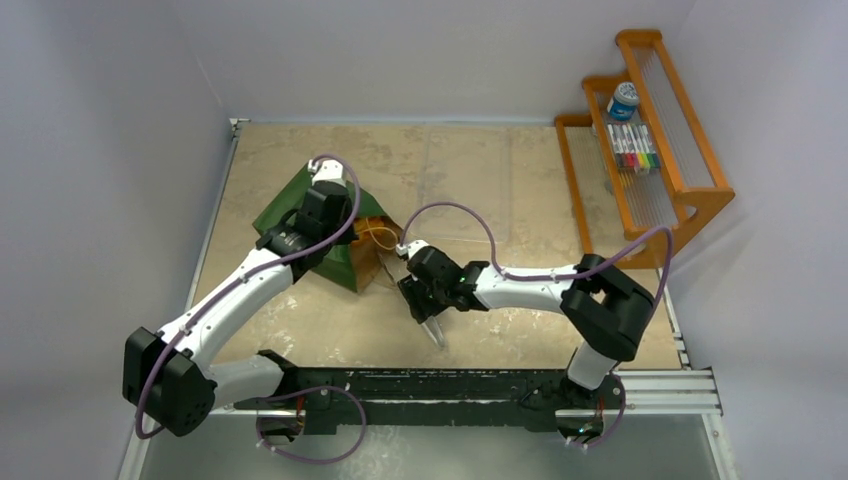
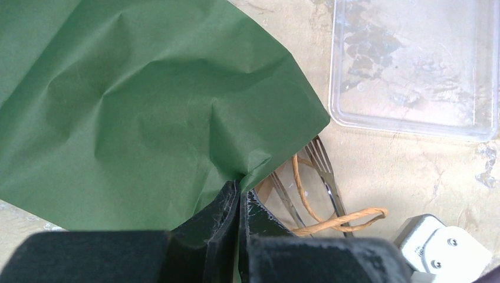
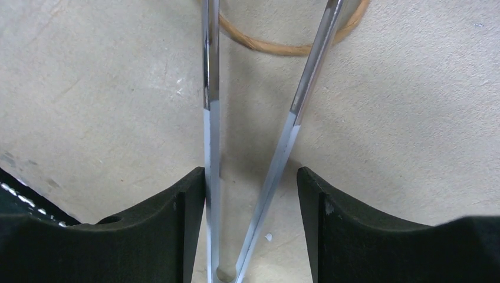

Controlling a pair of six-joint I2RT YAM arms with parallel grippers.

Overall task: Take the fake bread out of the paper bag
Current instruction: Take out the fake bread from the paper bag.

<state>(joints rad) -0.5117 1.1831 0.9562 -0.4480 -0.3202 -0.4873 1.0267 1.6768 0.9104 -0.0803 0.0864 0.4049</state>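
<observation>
One wrist shows paper bag [image 2: 135, 100]; other, tongs [image 3: 210, 118].

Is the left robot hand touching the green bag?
Touching. The left wrist view shows the left gripper shut, pinching the paper bag at its green edge.

paper bag [image 1: 288, 205] lying left of centre on table [image 1: 560, 330], mouth facing right; tongs [image 3: 210, 59] running just right of it, tips at the mouth, cord handle [image 3: 277, 49] crossing them; tray [image 2: 407, 122] sitting behind tongs; rack [image 1: 690, 195] standing far right, markers [image 1: 632, 148] resting on its shelf
</observation>
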